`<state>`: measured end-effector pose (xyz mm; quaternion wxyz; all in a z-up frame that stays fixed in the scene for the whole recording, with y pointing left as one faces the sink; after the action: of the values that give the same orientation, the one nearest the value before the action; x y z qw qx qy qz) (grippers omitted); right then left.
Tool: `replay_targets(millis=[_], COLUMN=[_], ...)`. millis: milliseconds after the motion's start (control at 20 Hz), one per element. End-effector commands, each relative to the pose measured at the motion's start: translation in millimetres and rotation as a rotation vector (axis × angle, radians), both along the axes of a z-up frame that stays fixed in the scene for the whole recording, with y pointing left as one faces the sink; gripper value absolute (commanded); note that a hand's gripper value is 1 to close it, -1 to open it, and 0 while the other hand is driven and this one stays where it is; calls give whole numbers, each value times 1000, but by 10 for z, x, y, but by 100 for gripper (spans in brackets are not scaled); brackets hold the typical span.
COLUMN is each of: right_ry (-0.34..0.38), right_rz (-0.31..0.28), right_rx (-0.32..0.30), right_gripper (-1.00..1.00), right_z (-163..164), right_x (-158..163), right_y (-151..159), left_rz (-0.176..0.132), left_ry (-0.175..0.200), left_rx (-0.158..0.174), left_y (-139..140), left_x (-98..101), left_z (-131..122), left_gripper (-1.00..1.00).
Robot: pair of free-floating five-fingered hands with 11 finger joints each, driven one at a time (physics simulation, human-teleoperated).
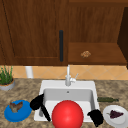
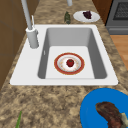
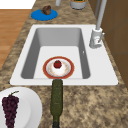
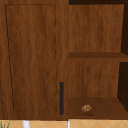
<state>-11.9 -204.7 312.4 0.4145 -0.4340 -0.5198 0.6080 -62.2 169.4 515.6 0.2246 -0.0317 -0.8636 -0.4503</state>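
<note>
The main risk, as I judge it, comes from how crowded the front of the sink [image 1: 45,83] is. The left hand [image 1: 37,102] hangs over the sink's left rim with its fingers stretched out straight and holding nothing. A careless sweep to its left could knock the blue plate [image 1: 23,113] with the brown food on it, which lies just beside it on the tabletop [image 1: 25,90]. The right hand [image 1: 96,117] floats at the sink's front right corner; whether it is open or closed I cannot tell. The white plate [image 1: 108,120] with the grapes [image 1: 115,114] lies just beside it and the green bottle [image 1: 107,99] lies near behind it, so a wide move there could push the plate or roll the bottle. Between the two hands the front view shows a large red round shape [image 1: 67,114], apart from both. I cannot tell whether it is the same thing as the red-rimmed plate [image 2: 60,57], which lies flat on the sink floor with a small red fruit [image 2: 70,62] on its middle. That plate is low in the basin, so a reach from either hand would have to pass the rim, and a tilt could make the fruit roll off.
</note>
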Motion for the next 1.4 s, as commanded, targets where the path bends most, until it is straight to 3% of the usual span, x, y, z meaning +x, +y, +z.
replay_targets(millis=[0, 250, 450, 650, 800, 1150, 1350], right_ry=[0, 0, 0, 0, 0, 0, 0], right_rz=[0, 0, 0, 0, 0, 0, 0], right_rx=[0, 0, 0, 0, 0, 0, 0], right_gripper=[0, 0, 0, 0, 0, 0, 0], right_z=[0, 0, 0, 0, 0, 0, 0], right_x=[0, 0, 0, 0, 0, 0, 0], right_y=[0, 0, 0, 0, 0, 0, 0], left_rz=[84, 89, 80, 50, 56, 71, 99], left_ry=[-17, -22, -15, -52, -57, -80, -72], left_rx=[-105, -112, -142, -169, -192, -210, -243], left_y=[-16, -33, -48, -91, -115, -186, -188], left_x=[-6, -16, -11, 64, 91, 144, 123], left_z=[80, 181, 219, 199, 200, 205, 233], left_gripper=[-100, -100, -100, -100, -100, -100, -100])
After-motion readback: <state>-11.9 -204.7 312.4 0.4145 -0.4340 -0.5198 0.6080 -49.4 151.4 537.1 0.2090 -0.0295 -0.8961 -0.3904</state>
